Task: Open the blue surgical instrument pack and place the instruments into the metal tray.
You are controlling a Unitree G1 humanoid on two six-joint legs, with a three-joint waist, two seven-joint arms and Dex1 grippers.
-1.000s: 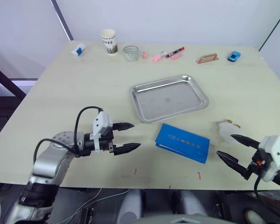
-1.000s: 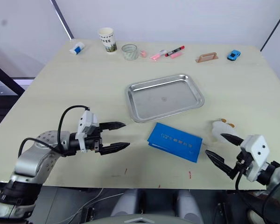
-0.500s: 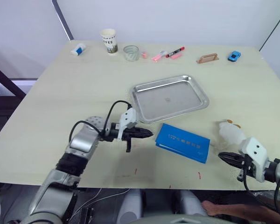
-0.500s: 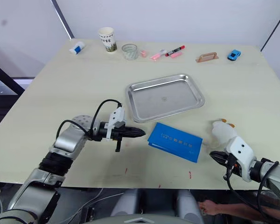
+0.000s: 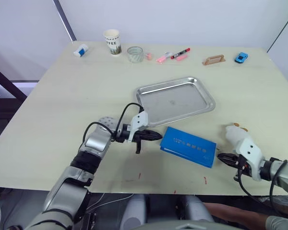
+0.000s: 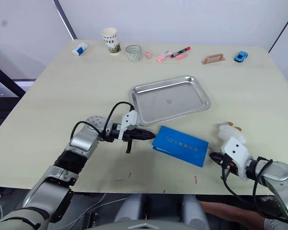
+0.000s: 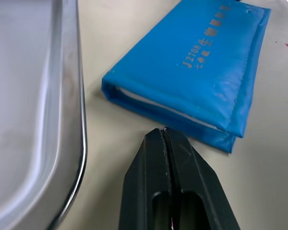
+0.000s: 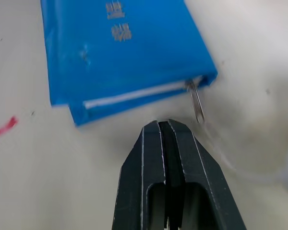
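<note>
Flanking the folded blue surgical instrument pack point(image 5: 187, 146), left pincer point(image 5: 156, 136) and right pincer point(image 5: 221, 156) were clenched empty; nudging could slide it across the tabletop point(image 5: 86, 91) unopened.

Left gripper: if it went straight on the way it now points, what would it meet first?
Most likely the blue surgical instrument pack. The left gripper, fingers shut, points at the pack's near folded edge with only bare table between them. The metal tray lies off to one side of that line.

Blue pack point(image 5: 187, 146) folded shut, flat on counter, just at 6 o'clock of empty steel tray point(image 5: 175, 100); thin metal tip point(image 8: 196, 100) pokes out one corner.
</note>
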